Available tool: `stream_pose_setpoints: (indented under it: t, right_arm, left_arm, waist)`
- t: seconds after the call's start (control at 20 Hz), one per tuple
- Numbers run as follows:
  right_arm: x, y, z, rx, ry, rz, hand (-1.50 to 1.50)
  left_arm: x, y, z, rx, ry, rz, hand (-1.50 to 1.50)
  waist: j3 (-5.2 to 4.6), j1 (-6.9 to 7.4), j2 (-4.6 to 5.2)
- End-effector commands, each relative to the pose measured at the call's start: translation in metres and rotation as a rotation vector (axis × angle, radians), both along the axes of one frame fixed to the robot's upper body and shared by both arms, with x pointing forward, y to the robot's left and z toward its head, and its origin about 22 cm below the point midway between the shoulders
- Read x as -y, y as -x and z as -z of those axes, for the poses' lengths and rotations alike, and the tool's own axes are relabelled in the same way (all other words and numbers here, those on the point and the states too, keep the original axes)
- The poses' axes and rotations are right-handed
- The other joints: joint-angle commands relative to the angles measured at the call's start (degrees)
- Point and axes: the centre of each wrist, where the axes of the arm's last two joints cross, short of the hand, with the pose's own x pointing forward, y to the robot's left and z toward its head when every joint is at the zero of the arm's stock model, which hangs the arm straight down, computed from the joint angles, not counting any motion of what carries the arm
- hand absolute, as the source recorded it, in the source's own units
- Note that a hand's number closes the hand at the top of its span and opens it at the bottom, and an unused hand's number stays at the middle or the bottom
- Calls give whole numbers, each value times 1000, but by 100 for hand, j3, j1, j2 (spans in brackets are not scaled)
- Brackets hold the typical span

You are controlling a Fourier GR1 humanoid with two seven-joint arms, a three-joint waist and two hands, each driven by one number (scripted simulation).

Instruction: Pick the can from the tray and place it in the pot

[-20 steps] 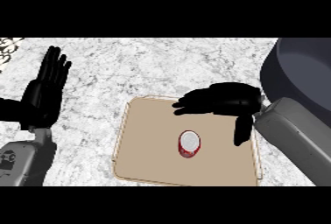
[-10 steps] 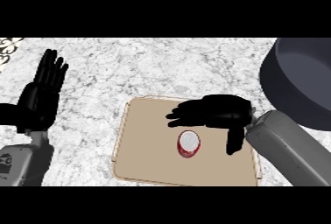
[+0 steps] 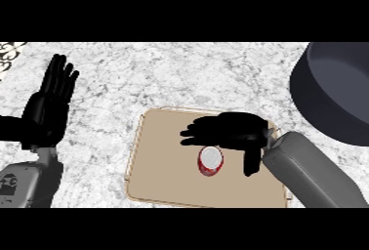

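Marble surface (image 3: 180,73) fills most of what I'm looking at, grey-white and speckled. Next biggest is the dark grey pot (image 3: 338,93) at the far right, partly cut off by the edge and well apart from everything else. Then there's the tan tray (image 3: 166,166) in the middle, flat with a low rim.

Over the far side of the tray hangs the right hand (image 3: 231,132), spread wide with fingers stretched out to the left and thumb pointing back toward the robot. It isn't holding anything. The left hand (image 3: 51,105) is just resting at the left edge, flat open with fingers up.

Smallest thing is the can (image 3: 210,160), on the tray right beside that thumb and just under the palm. It looks upright, silver top showing with red sides. Can't tell if the hand touches it.

My guess is it's stiff, pretty light and not fragile, but the smooth round sides could slip. I'd take it around the body, thumb on one side and fingers opposite, not by the lid.
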Motion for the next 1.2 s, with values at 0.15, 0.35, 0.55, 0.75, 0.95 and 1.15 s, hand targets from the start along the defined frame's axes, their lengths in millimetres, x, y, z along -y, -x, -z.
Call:
stream_pose_setpoints:
  t: [0.15,0.35,0.55,0.75,0.95,1.15]
  right_arm:
    - [-9,0,31,-16,22,-10,-150]
    - [-28,-3,54,-23,-1,-33,-150]
    - [-38,4,47,-33,12,-24,-150]
    - [-43,14,53,-43,2,-137,150]
    - [-52,18,68,25,-67,-216,150]
    - [-66,46,85,36,-87,-218,150]
  left_arm:
    - [10,-21,17,-6,13,-7,0]
    - [3,-16,6,7,-4,0,0]
    - [0,-19,-4,-5,0,-6,0]
    - [-14,-13,18,3,8,-12,0]
    - [1,-7,9,-10,7,1,0]
    - [-10,-2,12,-7,4,16,0]
  waist:
    - [-1,-27,17]
    - [0,10,19]
    - [0,-8,4]
    - [-1,-18,4]
    - [1,14,7]
    - [0,-5,-2]
